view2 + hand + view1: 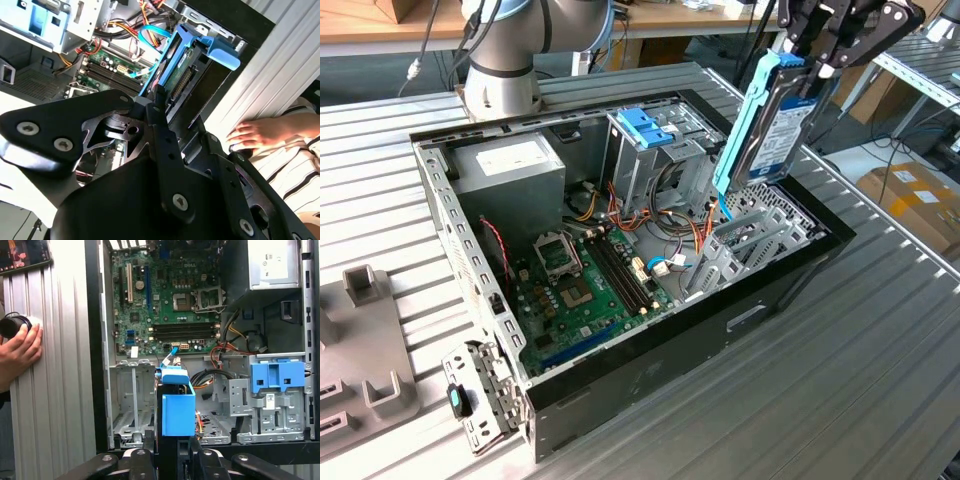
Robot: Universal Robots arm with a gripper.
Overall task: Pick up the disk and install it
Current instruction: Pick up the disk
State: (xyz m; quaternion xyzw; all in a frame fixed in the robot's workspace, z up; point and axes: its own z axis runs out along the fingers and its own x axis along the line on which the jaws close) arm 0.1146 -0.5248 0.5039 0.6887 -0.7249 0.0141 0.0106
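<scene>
Above the exterior view's right end of the open computer case [650,365], the gripper [802,68] is clamped on the upper end of the disk [775,125], with one finger on each side. The disk hangs nearly upright, tilted slightly, its light-blue carrier rail facing the exterior view's left and its white label facing the right. Its lower end sits just over the empty metal drive bay [752,240]; whether it touches the bay cannot be determined.

Both wrist views look down along the fingers onto the held disk [182,65] [177,405], with the gripper [155,97] [172,447] closed around it and the bay [132,405] beneath.

Inside the case, the motherboard [585,285] lies flat on the floor. The power supply [510,165] occupies the far corner. The tall drive cage [640,170] stands beside it, and the blue latch [645,128] sits on top.

The case rests on a ribbed metal table [840,400]. A person's hand [20,347] rests on that table outside the case wall
</scene>
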